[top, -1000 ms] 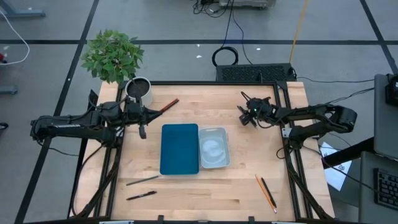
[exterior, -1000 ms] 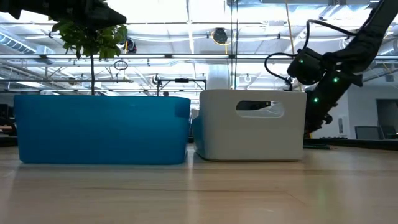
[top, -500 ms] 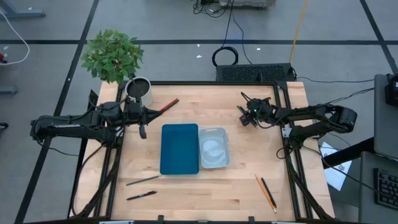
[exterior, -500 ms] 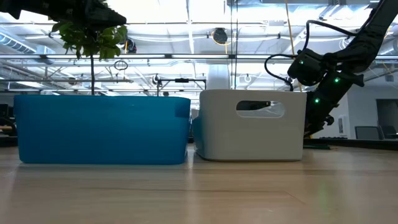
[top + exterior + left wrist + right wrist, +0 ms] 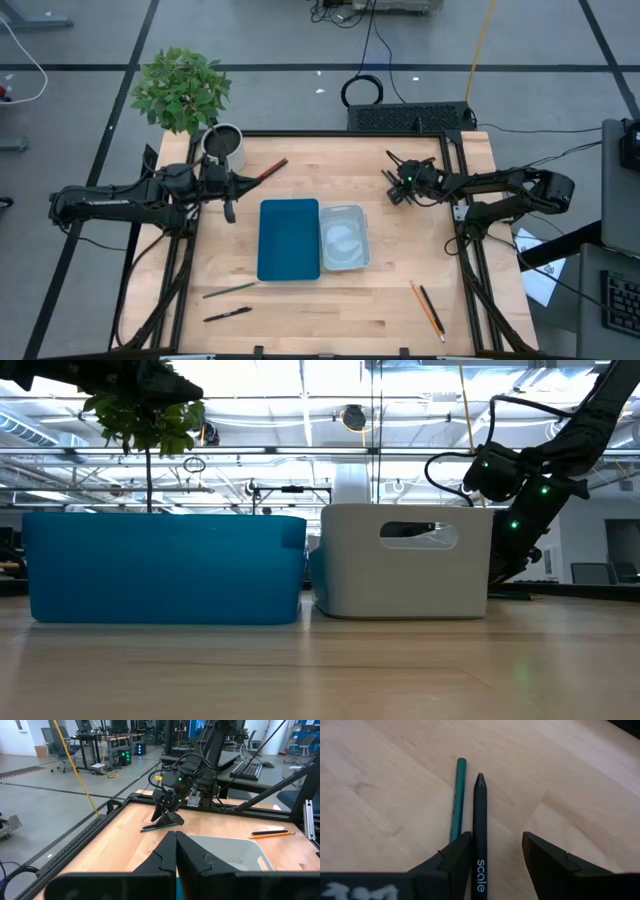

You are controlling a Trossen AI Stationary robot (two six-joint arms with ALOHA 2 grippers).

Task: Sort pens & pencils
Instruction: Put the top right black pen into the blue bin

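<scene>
Over the last second we note almost no change: right pincer (image 5: 492, 865) stays low over the counter (image 5: 380, 785), fingers spread astride a black pencil (image 5: 480, 835), green pencil (image 5: 457, 800) just beside it, grasp pending; left pincer (image 5: 176, 862) pressed together, idle.

Robotics lab, open floor.
Desks (image 5: 107, 740), office chairs (image 5: 59, 745) and monitors are showing behind; cables (image 5: 362, 92) are trailing across grey flooring.

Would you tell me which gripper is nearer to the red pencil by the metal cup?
The left gripper. It sits shut just below and left of the red pencil in the high view; the right gripper is open far across the table.
</scene>
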